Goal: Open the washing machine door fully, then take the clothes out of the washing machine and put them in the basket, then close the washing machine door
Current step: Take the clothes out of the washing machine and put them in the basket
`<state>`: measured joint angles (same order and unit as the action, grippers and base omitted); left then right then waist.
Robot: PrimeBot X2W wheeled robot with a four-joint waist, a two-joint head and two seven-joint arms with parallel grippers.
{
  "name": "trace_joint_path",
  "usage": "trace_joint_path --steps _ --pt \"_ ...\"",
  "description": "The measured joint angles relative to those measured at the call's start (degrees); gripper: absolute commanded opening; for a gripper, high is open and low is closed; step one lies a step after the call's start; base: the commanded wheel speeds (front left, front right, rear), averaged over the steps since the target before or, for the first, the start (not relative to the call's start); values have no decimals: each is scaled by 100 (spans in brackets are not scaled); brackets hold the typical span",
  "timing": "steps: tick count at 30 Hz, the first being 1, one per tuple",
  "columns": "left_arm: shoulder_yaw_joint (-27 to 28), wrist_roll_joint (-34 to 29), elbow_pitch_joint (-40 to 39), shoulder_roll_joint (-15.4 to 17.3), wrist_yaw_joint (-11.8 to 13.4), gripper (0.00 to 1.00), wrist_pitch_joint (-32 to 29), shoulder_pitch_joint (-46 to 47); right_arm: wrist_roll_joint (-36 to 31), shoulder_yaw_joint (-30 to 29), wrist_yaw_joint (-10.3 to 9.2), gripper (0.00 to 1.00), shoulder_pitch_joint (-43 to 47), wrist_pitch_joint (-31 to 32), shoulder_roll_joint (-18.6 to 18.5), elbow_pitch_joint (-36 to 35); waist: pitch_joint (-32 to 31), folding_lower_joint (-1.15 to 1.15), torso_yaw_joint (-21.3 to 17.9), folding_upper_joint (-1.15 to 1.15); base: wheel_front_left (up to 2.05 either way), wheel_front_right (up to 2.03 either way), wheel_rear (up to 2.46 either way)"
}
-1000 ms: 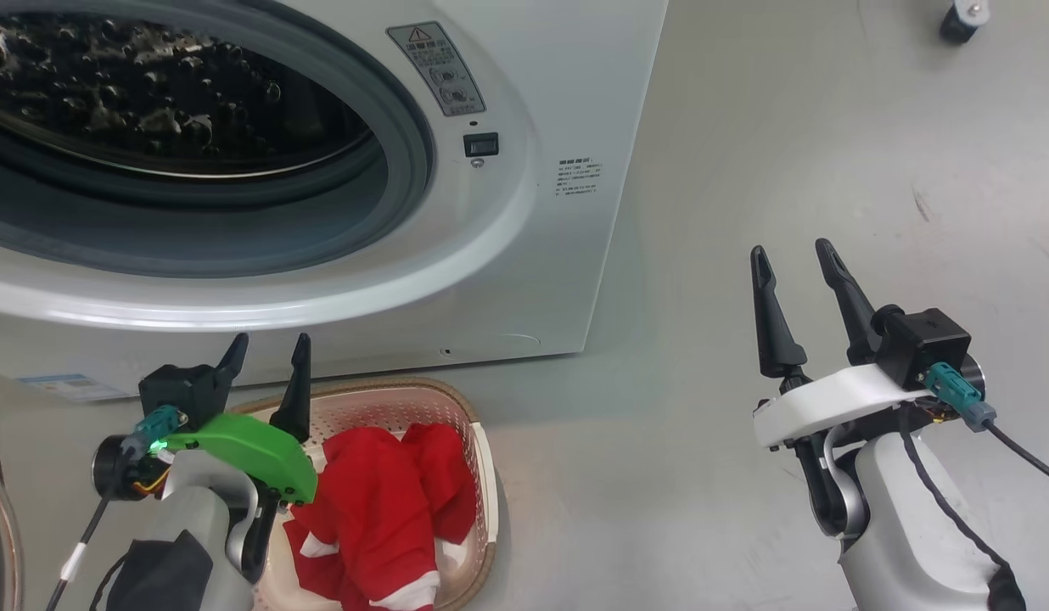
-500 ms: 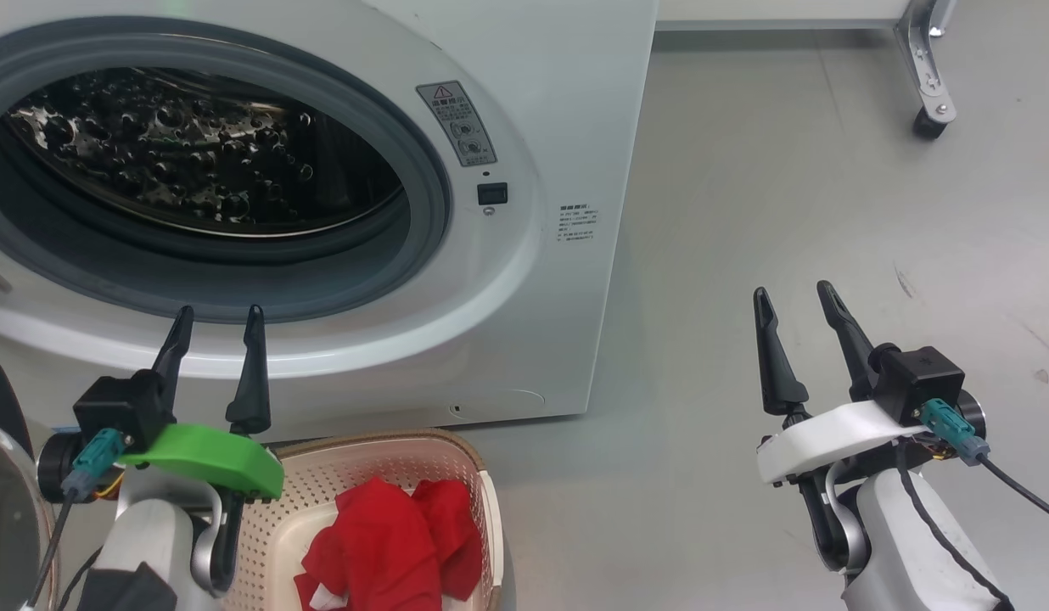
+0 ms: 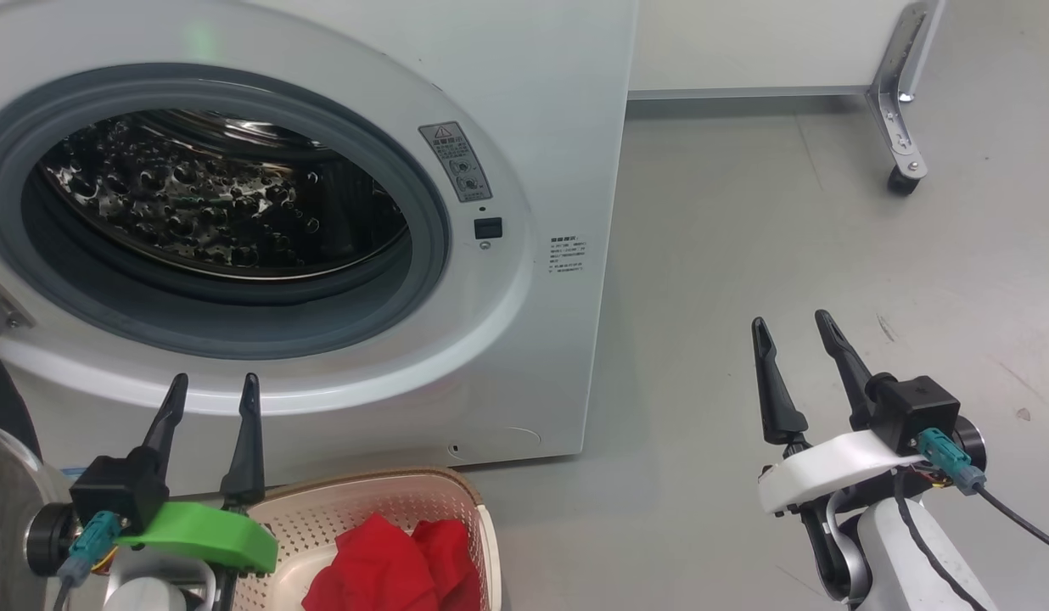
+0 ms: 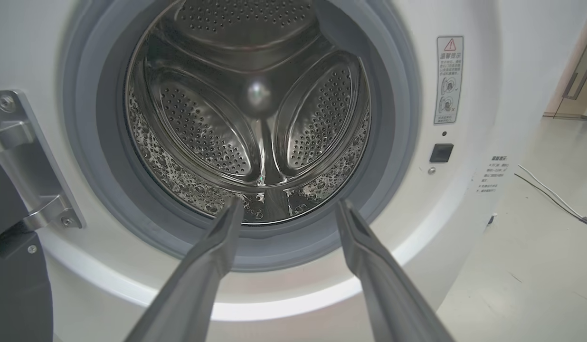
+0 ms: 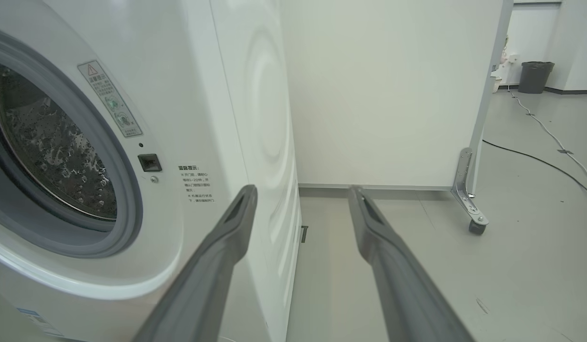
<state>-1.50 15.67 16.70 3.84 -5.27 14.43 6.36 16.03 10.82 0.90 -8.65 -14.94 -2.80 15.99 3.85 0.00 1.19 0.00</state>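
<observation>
Head view: door open, reds in basket

I see my left gripper (image 3: 216,382) at near left, by the basket (image 3: 457,501) left edge, fingers spread and released, gripping nothing, aimed at the washing machine (image 3: 541,127) port. My right gripper (image 3: 790,321) hangs over the floor (image 3: 745,212) right of the machine, fingers apart, nothing between them. The clothes (image 3: 389,568) lie bunched in the basket, just in front of the machine. The washing machine door (image 3: 11,471) stands swung open at far left.

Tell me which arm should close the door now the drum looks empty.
Left, likely. The left gripper hangs open beside the washing machine door, which is hinged on that side; the right gripper is out over the floor.
</observation>
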Motion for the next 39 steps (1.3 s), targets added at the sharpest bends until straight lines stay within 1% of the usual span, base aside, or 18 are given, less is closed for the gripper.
trace_joint_path --steps 7,10,18,39 --pt "40 -113 -275 -52 0 100 0 -162 -64 -48 -3 100 15 0 3 -78 -23 0 11 0 0 0 0" --pt "119 -113 -420 -87 43 100 0 -310 -64 -45 -3 100 69 0 3 -93 -46 0 28 0 0 0 0" --pt "145 -126 -680 -112 42 100 0 -621 -63 -42 -12 100 172 0 5 -146 -66 0 28 0 0 0 0" --pt "166 -133 -808 -130 42 100 0 -767 -71 -44 -51 100 209 0 5 -160 -60 0 17 0 0 0 0"
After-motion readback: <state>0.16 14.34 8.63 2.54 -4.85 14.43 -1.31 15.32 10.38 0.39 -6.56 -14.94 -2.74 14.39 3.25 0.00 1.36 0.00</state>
